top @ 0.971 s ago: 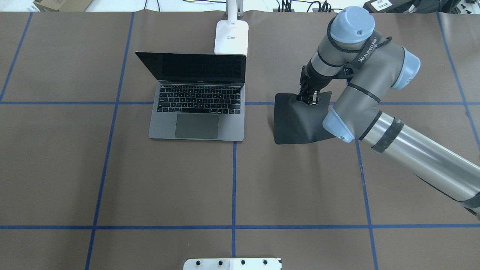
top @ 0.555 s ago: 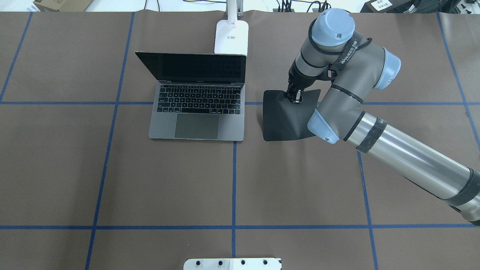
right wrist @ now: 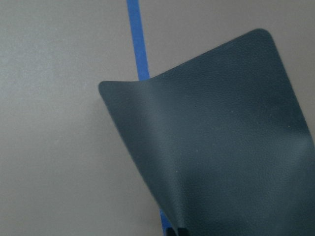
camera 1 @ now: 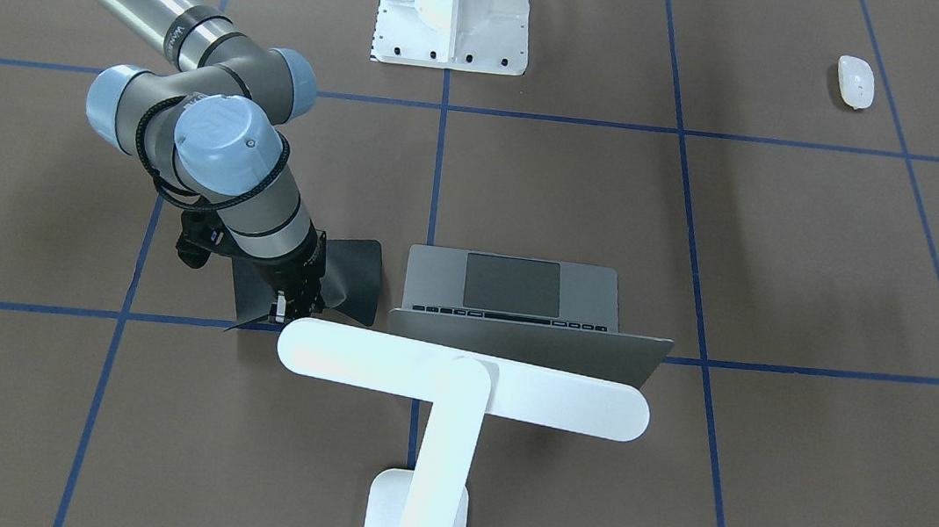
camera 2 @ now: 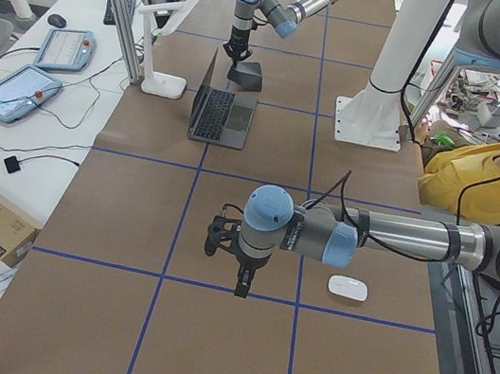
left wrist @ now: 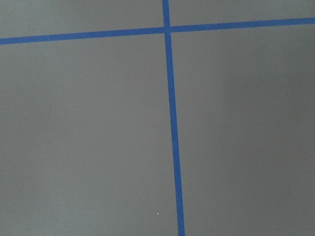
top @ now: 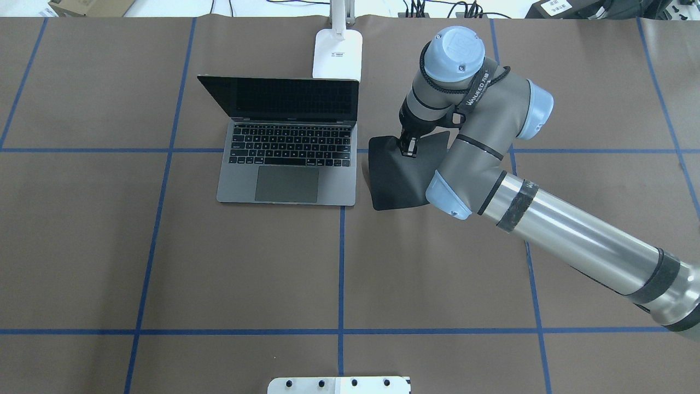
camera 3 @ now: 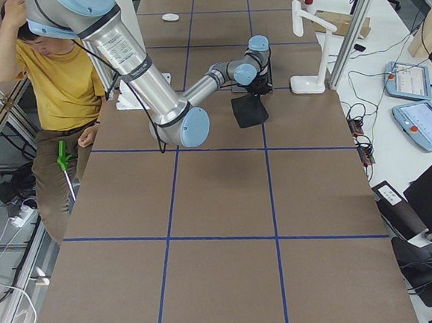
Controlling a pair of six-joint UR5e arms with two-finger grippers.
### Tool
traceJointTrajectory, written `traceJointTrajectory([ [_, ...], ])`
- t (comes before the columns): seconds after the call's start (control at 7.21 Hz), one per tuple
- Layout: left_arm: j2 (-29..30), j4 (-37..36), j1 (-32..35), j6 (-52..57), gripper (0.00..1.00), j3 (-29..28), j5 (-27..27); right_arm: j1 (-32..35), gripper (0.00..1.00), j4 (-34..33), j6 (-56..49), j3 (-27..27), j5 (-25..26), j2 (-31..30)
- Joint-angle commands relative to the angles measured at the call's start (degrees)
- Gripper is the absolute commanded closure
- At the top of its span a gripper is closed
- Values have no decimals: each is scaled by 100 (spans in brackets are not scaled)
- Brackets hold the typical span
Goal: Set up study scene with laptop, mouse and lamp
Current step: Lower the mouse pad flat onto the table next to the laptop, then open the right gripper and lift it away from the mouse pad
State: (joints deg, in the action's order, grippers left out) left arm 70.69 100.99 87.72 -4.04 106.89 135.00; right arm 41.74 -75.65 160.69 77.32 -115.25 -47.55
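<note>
Just beside the laptop [top: 287, 164], the right gripper [top: 407, 148] is clamped on the raised edge of the thin black mat [top: 396, 183]. Well apart from the laptop, the left gripper [camera 2: 241, 286] cannot be judged open or closed.

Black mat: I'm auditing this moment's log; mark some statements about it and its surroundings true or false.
1. The right pincer grips the black mat by one edge. True.
2. The mat lies flat. False: its gripped edge is lifted and it curls.
3. The laptop is closed. False: its lid stands open.
4. The mouse rests on the mat. False: it lies far from the mat.
5. The lamp stands beyond the laptop's screen. True.
</note>
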Motion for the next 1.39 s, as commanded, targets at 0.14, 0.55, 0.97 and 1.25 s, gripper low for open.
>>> traceJointTrajectory([
  [0.14, 15, 0, 0, 0, 0, -10, 0, -43, 0, 801, -37, -6, 221, -297],
  [0.55, 15, 9, 0, 0, 0, 33, 0, 61, 0, 903, -1375, 230, 257, -430],
  [0.97, 33, 18, 0, -9, 0, 104, 0, 333, 0, 894, -5894, 933, 109, -1342],
  [1.25, 356, 131, -26, -9, 0, 34, -9, 1095, 0, 562, -7595, 1066, -610, -1651],
])
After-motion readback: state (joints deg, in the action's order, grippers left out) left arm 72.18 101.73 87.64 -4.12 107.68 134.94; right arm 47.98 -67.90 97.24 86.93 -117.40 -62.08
